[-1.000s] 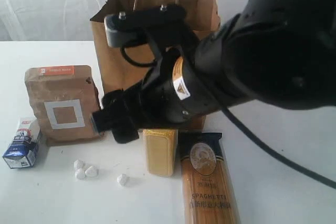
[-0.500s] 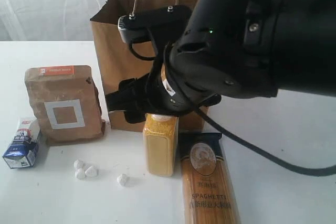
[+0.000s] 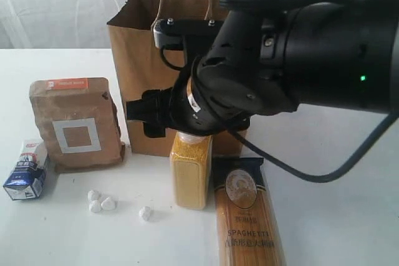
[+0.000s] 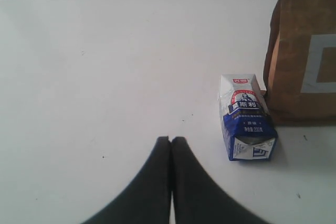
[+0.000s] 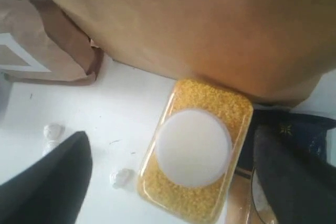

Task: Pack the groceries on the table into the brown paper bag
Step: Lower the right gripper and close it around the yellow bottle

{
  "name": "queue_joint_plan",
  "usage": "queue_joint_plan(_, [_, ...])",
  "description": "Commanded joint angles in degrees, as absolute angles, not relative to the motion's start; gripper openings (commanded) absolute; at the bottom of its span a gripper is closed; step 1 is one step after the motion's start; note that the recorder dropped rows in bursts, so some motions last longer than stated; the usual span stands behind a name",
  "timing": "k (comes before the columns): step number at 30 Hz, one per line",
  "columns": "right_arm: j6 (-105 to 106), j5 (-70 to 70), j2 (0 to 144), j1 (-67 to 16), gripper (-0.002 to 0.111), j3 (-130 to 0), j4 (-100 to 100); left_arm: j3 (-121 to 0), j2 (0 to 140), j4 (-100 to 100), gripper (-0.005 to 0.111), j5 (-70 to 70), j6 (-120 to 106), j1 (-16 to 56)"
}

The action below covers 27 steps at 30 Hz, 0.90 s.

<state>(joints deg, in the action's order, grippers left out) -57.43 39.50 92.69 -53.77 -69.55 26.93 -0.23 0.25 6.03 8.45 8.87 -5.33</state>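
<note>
Yellow and full of fine grain, the yellow white-capped bottle (image 3: 190, 175) stands upright on the white worktop (image 3: 62, 241), just on the near side of the brown paper bag (image 3: 137, 48). The spaghetti packet (image 3: 249, 216) lies flat just beside it on the right. The bottle is not yet packed, and neither are the brown pouch with grey square label (image 3: 75, 123) and the small blue-white carton (image 3: 26, 172) further left.

We see several risks. In the right wrist view the bottle (image 5: 194, 148) sits a little turned against the line of the jaws, so we think a closing grip can twist it or let it slip. The dark finger on the packet's side is very near the packet, and it may press on the spaghetti or push it away. The bottle is tall and narrow, so a touch from one side only can tip it against the bag. The bag is light paper and may slide or fold if the right arm (image 3: 299, 54) leans on it.

The right jaws are wide apart, one finger on each side of the white cap, and they touch nothing. The left jaws are pressed together and hold nothing. They hover over bare worktop, near the carton (image 4: 245, 124).
</note>
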Motion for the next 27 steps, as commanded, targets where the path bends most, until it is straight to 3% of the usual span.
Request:
queue_joint_plan(1, [-57.91, 40.91, 94.52, -53.48, 0.077, -69.92, 29.35, 0.00, 0.00, 5.83, 0.000, 8.41, 9.02, -4.99])
queue_joint_plan(27, [-64.23, 42.06, 99.82, -53.11, 0.077, -69.09, 30.22, 0.00, 0.00, 5.83, 0.000, 8.52, 9.02, -4.99])
